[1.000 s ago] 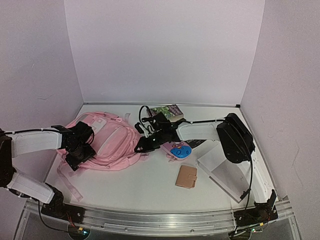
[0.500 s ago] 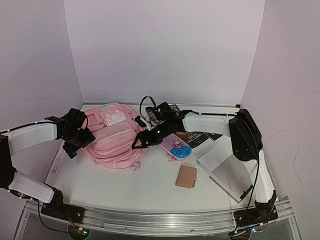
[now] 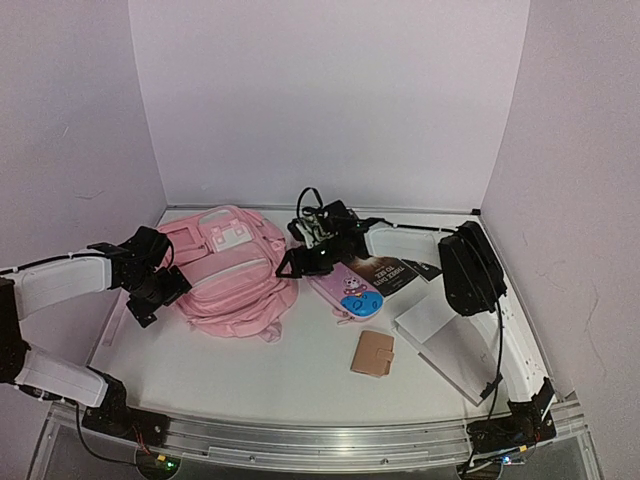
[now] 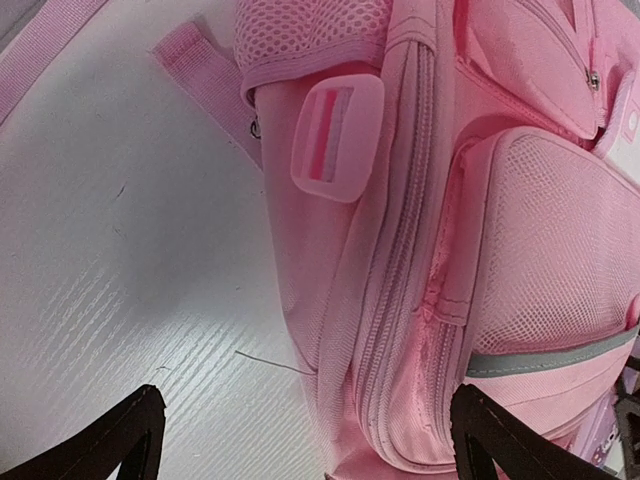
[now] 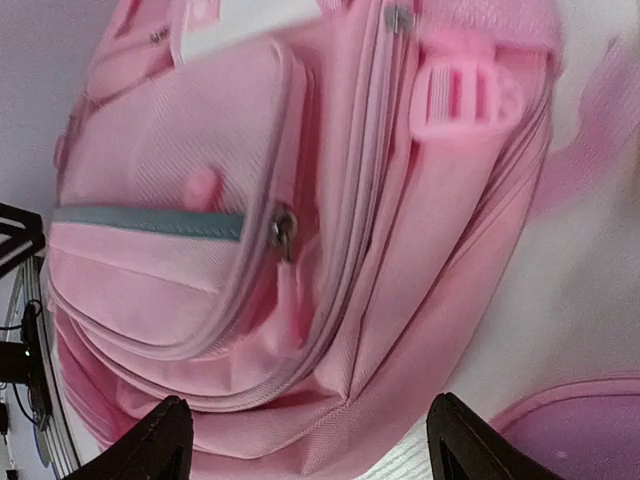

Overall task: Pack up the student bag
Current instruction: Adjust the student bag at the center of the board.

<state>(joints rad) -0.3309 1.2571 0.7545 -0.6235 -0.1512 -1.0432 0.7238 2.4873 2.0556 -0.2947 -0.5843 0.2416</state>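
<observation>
Both my pincers are released, gripping nothing. L gripper (image 3: 160, 298) sits at the left flank of the student bag (image 3: 228, 275), jaws spread wide. R gripper (image 3: 298, 262) is at the bag's right flank, jaws also apart, though not as wide. Can't tell if any tip grazes the fabric.

The bag lies flat on the table (image 3: 300, 395), left of centre and towards the back wall. Front pockets face up, w/ the grey stripe across the lower pocket. My two pincers are on either side of it.

L wrist view:
- mesh side pocket, a pale buckle (image 4: 337, 136) and a long zip run that looks shut
- a loose strap (image 4: 205, 75) lying on the tabletop beside the bag

R wrist view:
- a zip pull (image 5: 283, 232) at the end of the stripe and another buckle higher up
- the zip there also looks shut

Clutter on the R side:
- A small pink oval case (image 3: 348, 290) w/ blue patch lies just beside the bag, right under my R wrist.
- A dark booklet (image 3: 392, 272) lies against the case on its far side.
- A tan wallet (image 3: 373, 353) sits nearer the front, apart from the rest.
- A white flat piece (image 3: 445, 340) lies at an angle nr the R arm's long link.
- Black cables (image 3: 305, 208) loop up behind the R gripper.
</observation>
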